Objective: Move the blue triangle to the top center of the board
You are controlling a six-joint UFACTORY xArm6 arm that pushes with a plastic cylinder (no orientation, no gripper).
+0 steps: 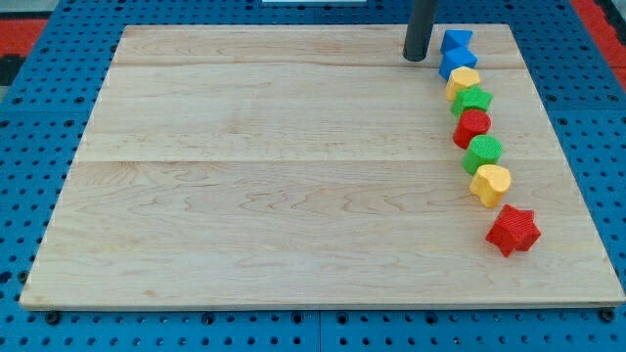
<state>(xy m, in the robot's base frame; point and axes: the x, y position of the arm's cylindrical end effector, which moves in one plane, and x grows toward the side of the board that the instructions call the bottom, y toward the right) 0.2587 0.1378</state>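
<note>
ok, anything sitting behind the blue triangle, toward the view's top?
No block shows behind the blue triangle, only bare board up to the edge. My tip stands to the triangle's left. A blue block sits below, then the others.

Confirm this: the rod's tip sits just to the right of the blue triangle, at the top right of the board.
Wrong side. In the camera view, my tip sits just to the left of the blue triangle, at the top right of the board.

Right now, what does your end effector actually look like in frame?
Only a plain dark rod, round and smooth, entering from the view's top. No cables, markings or sleeve show. My tip ends blunt and flat, just at the view's left of the blue triangle. The arm itself is out of frame.
</note>
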